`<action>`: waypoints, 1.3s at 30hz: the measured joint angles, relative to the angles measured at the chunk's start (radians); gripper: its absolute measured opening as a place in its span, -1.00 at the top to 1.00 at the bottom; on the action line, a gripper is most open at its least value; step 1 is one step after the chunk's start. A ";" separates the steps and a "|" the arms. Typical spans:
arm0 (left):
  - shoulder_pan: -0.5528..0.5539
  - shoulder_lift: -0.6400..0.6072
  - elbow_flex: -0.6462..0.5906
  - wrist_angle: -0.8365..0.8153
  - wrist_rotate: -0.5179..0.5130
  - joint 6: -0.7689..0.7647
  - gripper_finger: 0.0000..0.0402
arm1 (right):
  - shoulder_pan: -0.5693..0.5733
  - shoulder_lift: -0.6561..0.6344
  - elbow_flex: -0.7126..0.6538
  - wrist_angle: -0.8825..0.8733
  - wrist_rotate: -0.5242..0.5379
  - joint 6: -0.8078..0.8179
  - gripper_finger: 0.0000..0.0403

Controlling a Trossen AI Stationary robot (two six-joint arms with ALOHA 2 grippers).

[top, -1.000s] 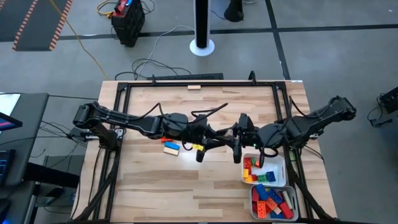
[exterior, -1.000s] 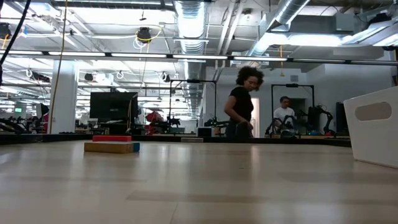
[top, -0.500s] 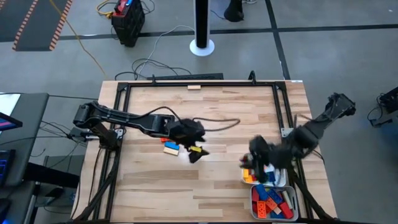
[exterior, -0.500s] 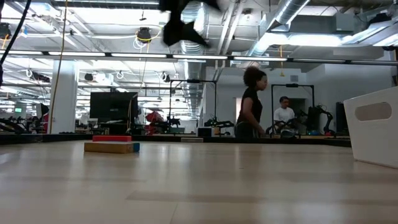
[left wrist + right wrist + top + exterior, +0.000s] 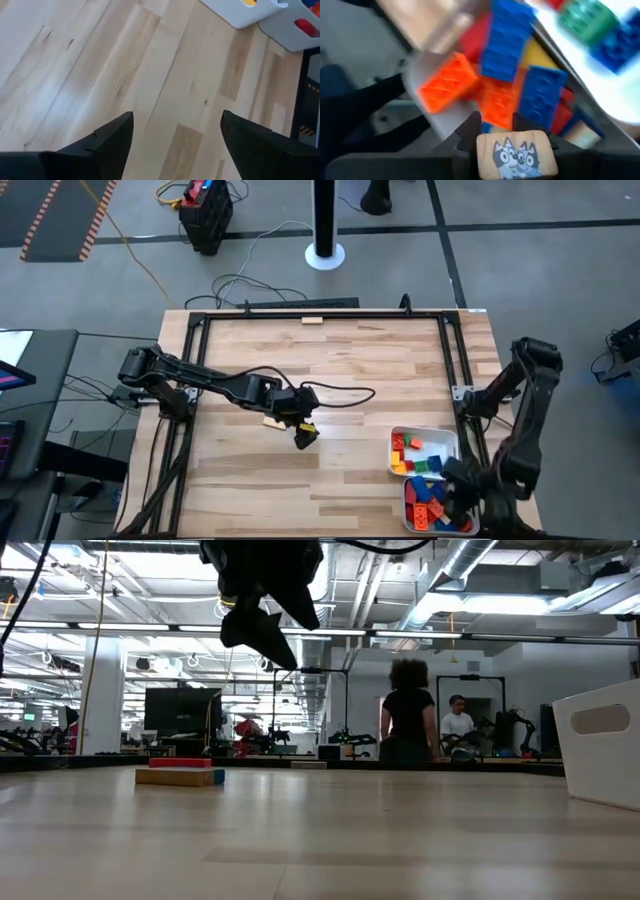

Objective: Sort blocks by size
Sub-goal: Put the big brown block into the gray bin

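Swinging away from mid-table, the right gripper (image 5: 462,492) now hangs over the near tray (image 5: 411,525), clenched on a wooden block (image 5: 517,152) above piled bricks (image 5: 512,65). Left gripper (image 5: 303,436), fingers spread, hovers nearer the leftover blocks (image 5: 181,772) at its back.

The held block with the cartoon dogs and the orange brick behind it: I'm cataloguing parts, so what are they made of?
Held block: apparently unpainted wood, matte tan with a printed picture. Orange brick: likely moulded plastic, with a smooth, even colour and raised studs.
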 joint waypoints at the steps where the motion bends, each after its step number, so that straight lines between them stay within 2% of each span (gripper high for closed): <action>1: 0.000 0.000 0.000 0.001 -0.004 -0.001 -0.43 | 0.016 0.018 -0.004 -0.008 -0.009 0.051 0.40; 5: 0.002 0.000 0.000 0.007 -0.029 -0.003 -0.43 | 0.041 0.084 -0.016 -0.010 -0.091 0.160 0.40; 9: 0.002 0.000 0.000 0.006 -0.028 -0.006 -0.43 | 0.027 0.144 -0.016 -0.003 -0.158 0.156 0.40; 11: 0.002 0.000 0.000 0.004 -0.012 0.008 -0.43 | 0.017 0.168 -0.016 -0.010 -0.187 0.143 0.31; 14: 0.002 0.000 0.000 -0.011 0.048 0.057 -0.43 | 0.016 0.172 -0.016 -0.009 -0.191 0.140 0.05; 17: 0.002 0.000 0.000 -0.059 0.099 0.118 -0.43 | 0.017 0.145 -0.016 -0.011 -0.199 0.148 -0.16; 20: 0.001 0.000 0.000 -0.146 0.103 0.192 -0.43 | 0.020 0.096 -0.016 -0.028 -0.205 0.154 -0.26; 25: 0.001 0.000 -0.005 -0.280 0.069 0.334 -0.43 | 0.018 -0.008 -0.015 -0.082 -0.204 0.186 -0.28; 32: 0.001 0.001 -0.127 -0.270 0.064 0.419 -0.43 | -0.017 -0.117 -0.015 -0.196 -0.169 0.208 -0.29; 35: 0.001 0.002 -0.194 -0.261 0.004 0.443 -0.43 | -0.041 -0.128 -0.015 -0.200 -0.104 0.180 -0.29; 39: 0.001 0.002 -0.239 -0.253 -0.080 0.477 -0.43 | -0.092 -0.128 -0.015 -0.200 -0.090 0.110 -0.29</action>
